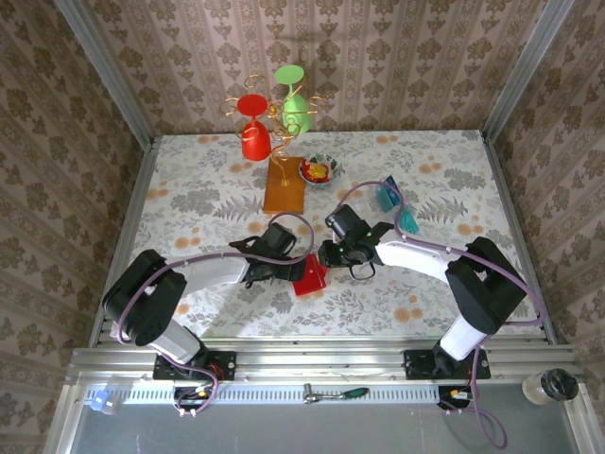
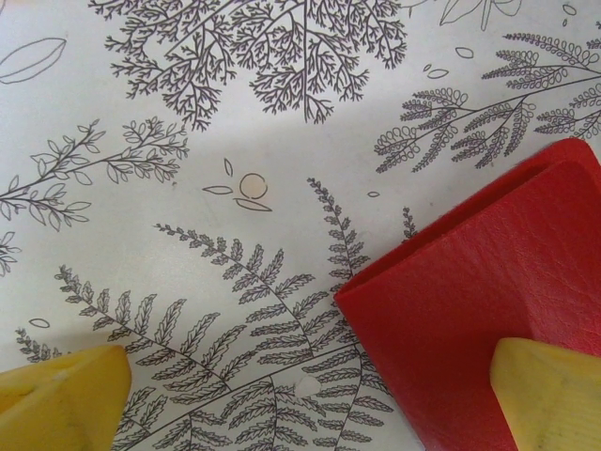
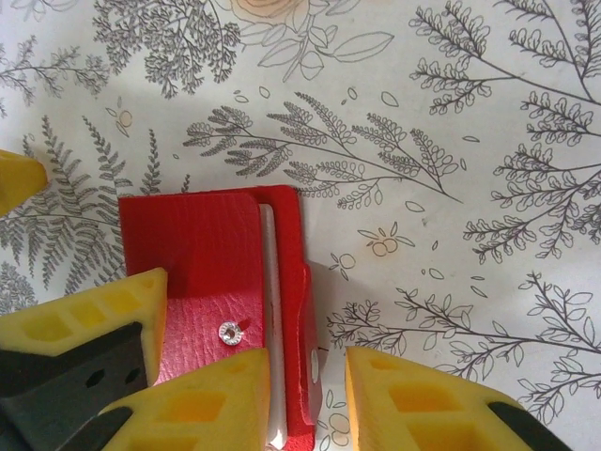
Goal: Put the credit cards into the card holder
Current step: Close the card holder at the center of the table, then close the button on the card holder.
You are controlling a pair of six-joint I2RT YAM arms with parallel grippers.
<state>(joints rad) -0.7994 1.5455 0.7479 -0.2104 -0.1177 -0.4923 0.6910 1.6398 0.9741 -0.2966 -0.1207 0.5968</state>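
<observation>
**Both pincers at the card holder, cards still out on the counter**

I see the card holder lying on the counter, close to the near edge and about midway between the left and right edges. My left pincer is spread wide. One yellow finger lies over a corner of the red cover, and the other sits over bare floral cloth, apart from the holder.

My right pincer is partly spread and straddles the holder's edge, where a white strip shows under the red flap. A sliver of cloth shows between that edge and one finger, so it is not pinching anything.

The credit cards, teal-blue, lie well apart from the holder, toward the right edge at mid-depth.

Near the far edge an orange stand base carries a red cup and a green cup on gold wire, with a small bowl just beside it.
</observation>
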